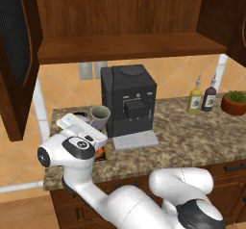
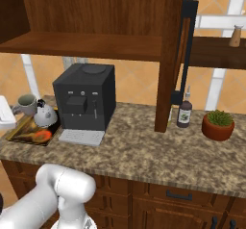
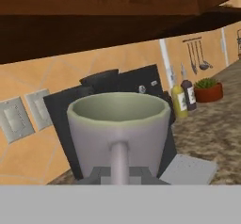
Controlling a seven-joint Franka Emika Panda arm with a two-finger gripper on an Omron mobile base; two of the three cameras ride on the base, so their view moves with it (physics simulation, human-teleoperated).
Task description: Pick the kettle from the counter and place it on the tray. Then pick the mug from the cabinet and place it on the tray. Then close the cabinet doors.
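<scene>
While the dark wood wall cabinet [image 1: 120,45] stands open above the speckled granite desk [image 2: 144,151], lower the gripper [image 3: 119,178], clamped on the light grey mug's [image 3: 118,133] handle, straight onto the gold-rimmed tray [image 2: 21,132] beside the white-silver kettle [image 2: 45,116], keeping the mug upright.

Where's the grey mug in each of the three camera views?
Left base view: the mug sits left of centre, beside the black coffee machine, above the arm's wrist.
Right base view: the mug is at the far left edge, behind the kettle.
Hand view: the mug is front and centre, handle toward the camera.
Shared landmark: the coffee machine.
</scene>
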